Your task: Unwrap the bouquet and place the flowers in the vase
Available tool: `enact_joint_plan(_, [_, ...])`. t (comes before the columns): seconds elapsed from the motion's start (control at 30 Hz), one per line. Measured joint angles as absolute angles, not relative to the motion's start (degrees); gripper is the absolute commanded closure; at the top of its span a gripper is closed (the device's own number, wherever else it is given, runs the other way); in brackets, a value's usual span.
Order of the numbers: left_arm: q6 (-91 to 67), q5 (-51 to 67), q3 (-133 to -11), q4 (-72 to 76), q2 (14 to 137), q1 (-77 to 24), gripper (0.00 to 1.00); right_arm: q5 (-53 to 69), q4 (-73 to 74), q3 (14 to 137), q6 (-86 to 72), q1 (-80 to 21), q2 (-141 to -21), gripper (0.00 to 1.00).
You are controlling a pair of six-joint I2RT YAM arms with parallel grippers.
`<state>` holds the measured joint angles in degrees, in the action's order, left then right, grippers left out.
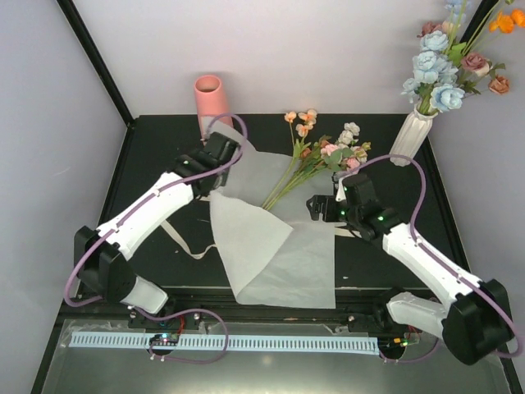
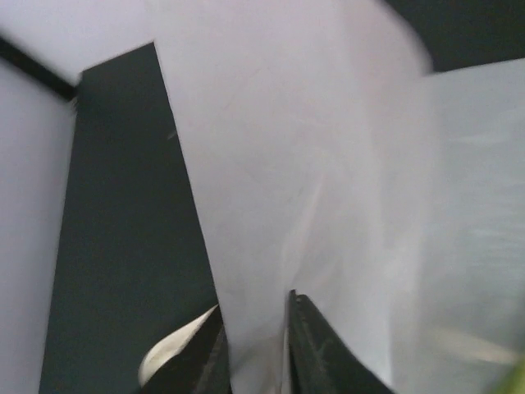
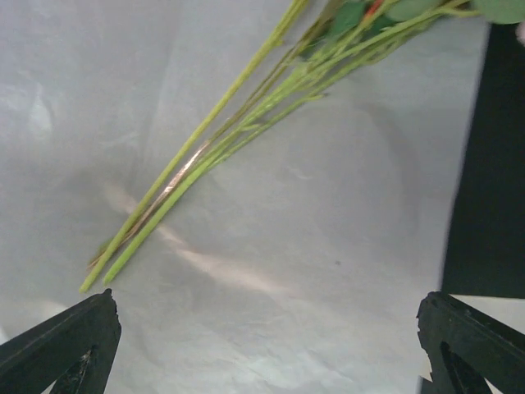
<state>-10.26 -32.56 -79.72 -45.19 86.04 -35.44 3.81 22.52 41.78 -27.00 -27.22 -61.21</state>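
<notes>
Where the two arms are bolted down, a white slotted strip (image 1: 246, 342) runs along the near edge of the black table (image 1: 156, 164). Just past it the cream paper (image 1: 271, 246) lies only partly open, with a loose ribbon (image 1: 190, 250) trailing off its left side onto the table.

Over the right edge of the sheet hangs the right gripper (image 3: 267, 328), its fingers spread wide with nothing between them. It is just short of the cut ends of the green stems.

The flowers (image 1: 324, 156) lie on the paper in a loose fan, stems pointing back toward the arms. Their pink, peach and cream heads reach the far right of the sheet.

Farther left, the left gripper (image 2: 256, 316) has its fingers drawn narrow on the far left corner of the paper. A fold of the sheet stands up between them, lifted off the table.

At the back edge on the left, the pink vase (image 1: 209, 97) stands upright, well apart from the flowers. In the far right corner a white ribbed vase (image 1: 410, 135) holds blue blooms (image 1: 435, 78).
</notes>
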Motion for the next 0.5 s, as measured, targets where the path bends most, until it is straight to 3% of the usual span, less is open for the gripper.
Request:
enact_joint_plan(0.1, [-14.3, -35.1, -74.0, -46.0, 83.7, -29.7, 0.58, 8.4, 20.4, 42.9, -26.9, -27.3, -65.3, 0.00])
enact_joint_plan(0.17, [-16.9, -36.0, -71.0, -47.2, 82.8, -26.5, 0.53, 10.8, 19.0, 44.2, -26.9, -27.5, -68.1, 0.00])
enact_joint_plan(0.37, [-23.6, -33.5, -66.4, -47.9, 79.7, -17.2, 0.18, 14.9, 16.4, 48.9, -26.7, -29.5, -76.7, 0.00])
enact_joint_plan(0.5, [-25.4, -27.9, -61.8, -45.7, 69.2, -14.0, 0.09, 15.8, 15.7, 52.4, -26.2, -32.4, -82.3, 0.00])
